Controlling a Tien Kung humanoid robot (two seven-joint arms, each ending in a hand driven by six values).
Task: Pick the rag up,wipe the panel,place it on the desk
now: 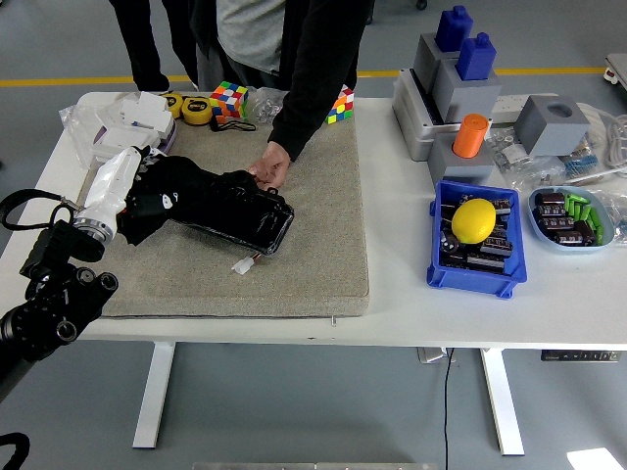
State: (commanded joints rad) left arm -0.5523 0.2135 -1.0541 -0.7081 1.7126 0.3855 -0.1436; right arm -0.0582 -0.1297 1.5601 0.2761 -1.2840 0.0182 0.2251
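A glossy black panel point(245, 213) lies on a grey mat point(304, 264) at the table's left half. A dark rag point(162, 196) is bunched over the panel's left end. My left hand point(137, 181), with a white wrist, comes in from the lower left and is shut on the rag, pulling it off the panel. A person stands at the far side, and the person's hand point(270, 166) rests on the panel's far edge. A small white connector point(243, 264) sticks out at the panel's near edge. My right arm is out of view.
White boxes point(137, 119), tape measures point(198, 108) and two colour cubes point(228, 98) lie at the back left. At the right stand grey blocks point(460, 93), a blue bin point(470, 269) holding a lemon point(474, 219), and a blue tray point(573, 217).
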